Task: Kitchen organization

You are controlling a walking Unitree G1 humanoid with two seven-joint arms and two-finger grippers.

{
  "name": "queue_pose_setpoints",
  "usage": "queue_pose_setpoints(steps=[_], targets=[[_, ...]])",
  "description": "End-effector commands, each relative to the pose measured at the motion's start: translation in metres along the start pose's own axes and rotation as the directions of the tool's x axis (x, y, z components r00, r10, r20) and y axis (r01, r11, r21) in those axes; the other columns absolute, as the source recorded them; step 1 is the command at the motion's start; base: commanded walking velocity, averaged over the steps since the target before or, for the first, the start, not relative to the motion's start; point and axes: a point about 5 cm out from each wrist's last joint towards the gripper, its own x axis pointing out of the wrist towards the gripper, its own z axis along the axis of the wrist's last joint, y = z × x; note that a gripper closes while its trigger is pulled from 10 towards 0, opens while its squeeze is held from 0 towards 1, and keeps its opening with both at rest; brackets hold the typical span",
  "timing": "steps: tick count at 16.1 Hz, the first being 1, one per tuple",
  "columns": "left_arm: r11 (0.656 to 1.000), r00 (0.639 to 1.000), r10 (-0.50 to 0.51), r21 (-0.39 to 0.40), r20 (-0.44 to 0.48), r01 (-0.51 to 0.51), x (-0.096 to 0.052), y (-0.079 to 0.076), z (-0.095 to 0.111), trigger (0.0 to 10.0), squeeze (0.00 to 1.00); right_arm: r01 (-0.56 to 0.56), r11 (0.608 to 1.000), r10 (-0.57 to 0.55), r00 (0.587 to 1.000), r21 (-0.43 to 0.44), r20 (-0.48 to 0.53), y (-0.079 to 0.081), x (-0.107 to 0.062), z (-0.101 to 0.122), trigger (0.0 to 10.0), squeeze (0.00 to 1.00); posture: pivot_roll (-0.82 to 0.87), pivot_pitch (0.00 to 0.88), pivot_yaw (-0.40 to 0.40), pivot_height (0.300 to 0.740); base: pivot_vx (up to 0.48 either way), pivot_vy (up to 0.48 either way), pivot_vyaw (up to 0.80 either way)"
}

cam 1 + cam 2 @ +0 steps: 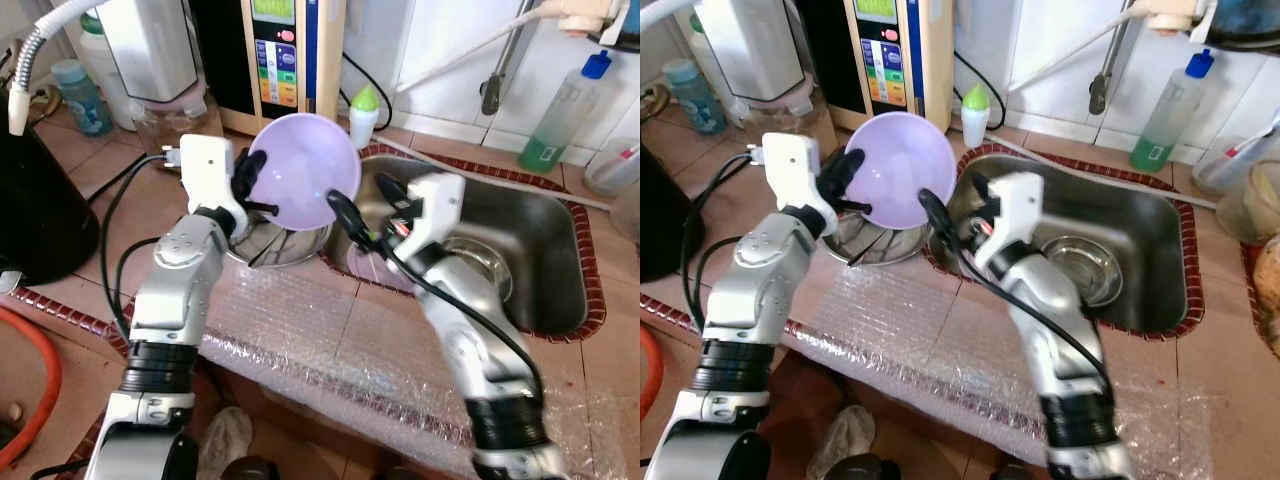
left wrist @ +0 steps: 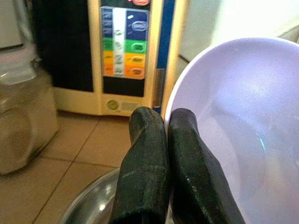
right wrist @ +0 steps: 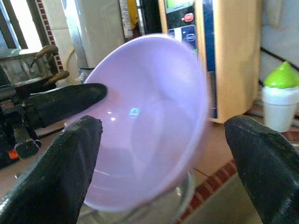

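Observation:
A light purple bowl hangs tilted on its side above a steel bowl that sits on the counter left of the sink. My left gripper is shut on the purple bowl's left rim; in the left wrist view the two fingers pinch the rim of the purple bowl. My right gripper is open just right of the bowl, over the sink's left edge. In the right wrist view its fingers stand wide apart, facing the bowl's hollow side without touching it.
Bubble wrap covers the counter's front edge. A beige microwave oven, a glass jar and a small green-capped bottle stand behind. Another steel bowl lies in the sink. A black appliance is at far left.

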Motion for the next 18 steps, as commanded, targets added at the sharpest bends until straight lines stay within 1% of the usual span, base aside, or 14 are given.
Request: queue_pose_setpoints(steps=[1,2,3,4,5,7,9,12,15,16,18], targets=[[0.999,0.999,-0.022,0.025,0.036,0.021,-0.001,-0.004,0.007,0.0,0.00,0.005,1.000,-0.005,1.000,-0.011,-0.005,0.002,0.005,-0.001,10.0,0.00,-0.02,0.000,0.039,0.740,0.000,0.000,0.00],[0.999,0.999,-0.032,0.026,0.043,0.031,-0.002,-0.006,0.007,0.0,0.00,0.022,1.000,-0.022,1.000,-0.014,-0.011,0.001,0.007,-0.003,10.0,0.00,-0.01,0.000,0.038,0.740,0.000,0.000,0.00],[0.999,0.998,-0.041,0.027,0.050,0.039,-0.003,-0.007,0.008,0.0,0.00,0.050,0.999,-0.050,0.999,-0.011,-0.016,-0.001,0.009,-0.005,7.3,0.00,-0.01,0.000,0.036,0.740,0.000,0.000,0.00],[0.998,0.997,-0.052,0.029,0.057,0.051,-0.004,-0.009,0.008,0.0,0.00,0.103,0.995,-0.103,0.995,0.008,0.004,-0.006,0.011,-0.004,0.0,0.00,-0.01,0.000,0.034,0.740,0.000,0.000,0.00],[0.998,0.997,-0.055,0.027,0.060,0.054,-0.004,-0.009,0.008,0.0,0.00,0.143,0.989,-0.144,0.989,0.027,0.019,-0.011,0.013,-0.002,0.0,0.00,0.00,0.000,0.034,0.740,0.000,0.000,0.00],[0.997,0.995,-0.066,0.032,0.070,0.064,-0.005,-0.010,0.009,0.0,0.00,0.238,0.965,-0.242,0.970,0.112,0.018,-0.024,0.016,0.000,0.0,0.00,0.00,0.000,0.035,0.740,0.000,0.000,0.00],[0.996,0.994,-0.080,0.047,0.078,0.077,-0.004,-0.013,0.010,0.0,0.00,0.273,0.952,-0.276,0.961,0.140,0.002,-0.029,0.019,0.002,0.0,0.00,0.00,0.000,0.036,0.740,0.000,0.000,0.00],[0.994,0.990,-0.097,0.058,0.099,0.092,-0.003,-0.016,0.013,0.0,0.00,0.268,0.948,-0.265,0.963,0.172,-0.039,-0.027,0.023,0.001,0.0,0.00,-0.01,0.000,0.036,0.740,0.000,0.000,0.00],[0.992,0.988,-0.110,0.070,0.106,0.103,-0.004,-0.018,0.012,0.0,0.00,0.219,0.956,-0.204,0.974,0.196,-0.094,-0.021,0.024,-0.005,0.0,0.00,-0.01,0.000,0.035,0.740,0.000,0.000,0.00],[0.992,0.988,-0.112,0.072,0.110,0.105,-0.003,-0.018,0.012,0.0,0.00,0.201,0.963,-0.184,0.977,0.178,-0.109,-0.019,0.023,-0.006,0.0,0.00,-0.01,0.000,0.035,0.740,0.000,0.000,0.00],[0.991,0.987,-0.116,0.082,0.113,0.107,-0.003,-0.019,0.013,0.0,0.00,0.210,0.961,-0.190,0.974,0.180,-0.124,-0.020,0.022,-0.008,0.0,0.00,-0.01,0.000,0.035,0.740,0.000,0.000,0.00]])
